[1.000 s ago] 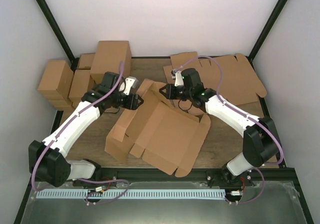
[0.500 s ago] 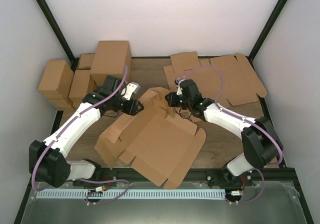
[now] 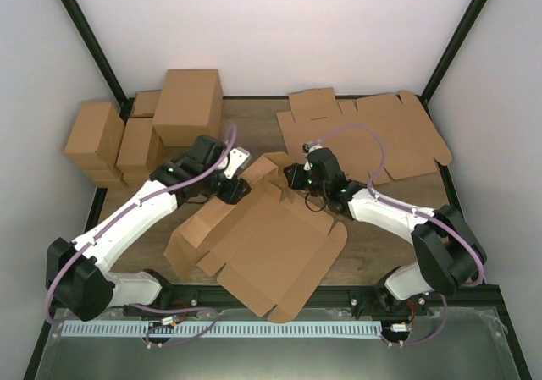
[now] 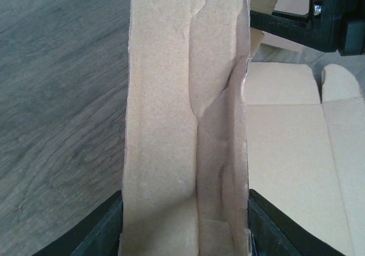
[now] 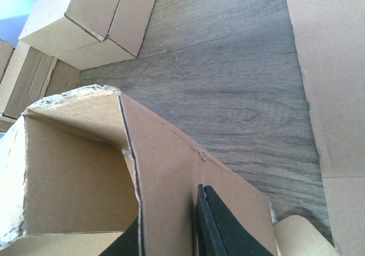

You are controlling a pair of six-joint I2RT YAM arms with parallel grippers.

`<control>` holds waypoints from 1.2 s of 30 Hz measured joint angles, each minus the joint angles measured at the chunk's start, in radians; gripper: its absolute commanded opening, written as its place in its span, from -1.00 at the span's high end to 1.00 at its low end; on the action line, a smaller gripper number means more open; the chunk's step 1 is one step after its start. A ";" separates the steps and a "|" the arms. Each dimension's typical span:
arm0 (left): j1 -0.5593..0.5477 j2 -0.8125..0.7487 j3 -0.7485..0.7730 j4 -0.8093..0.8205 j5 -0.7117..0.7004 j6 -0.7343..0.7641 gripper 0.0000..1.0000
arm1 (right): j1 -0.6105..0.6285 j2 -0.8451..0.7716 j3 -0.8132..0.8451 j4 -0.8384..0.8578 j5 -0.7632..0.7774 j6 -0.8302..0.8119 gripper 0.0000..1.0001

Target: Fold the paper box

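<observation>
Both arms have dragged the paper box (image 3: 271, 245) nearer their bases; it lies on the worktop (image 3: 381, 236), mostly below both grippers. The left gripper (image 3: 233, 185) clamps its folded flap (image 4: 185, 125), and the right gripper (image 3: 292, 175) pinches the raised wall (image 5: 171, 170). Opposed pulling could tear the crumpled flap or slip it free.

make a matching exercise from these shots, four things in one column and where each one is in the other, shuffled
Things
1. paper box
2. closed cartons
3. flat cardboard sheets
4. right fingers

Places
A. stacked at the far left of the table
B. pinching a raised wall of the paper box
C. lying flat at the far right of the table
D. half folded, in the middle of the table

Pairs: 1-D, 2-A, 3-C, 4-B
</observation>
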 measured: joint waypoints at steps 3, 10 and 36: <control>-0.054 -0.004 0.000 0.004 -0.083 -0.008 -0.01 | 0.012 -0.006 -0.011 0.010 0.006 0.016 0.73; -0.121 -0.009 -0.002 0.010 -0.187 -0.025 -0.03 | 0.116 -0.068 -0.079 0.024 0.052 0.069 0.63; -0.161 -0.012 -0.010 -0.005 -0.135 0.024 -0.04 | 0.135 -0.238 -0.287 0.160 -0.087 -0.285 -0.72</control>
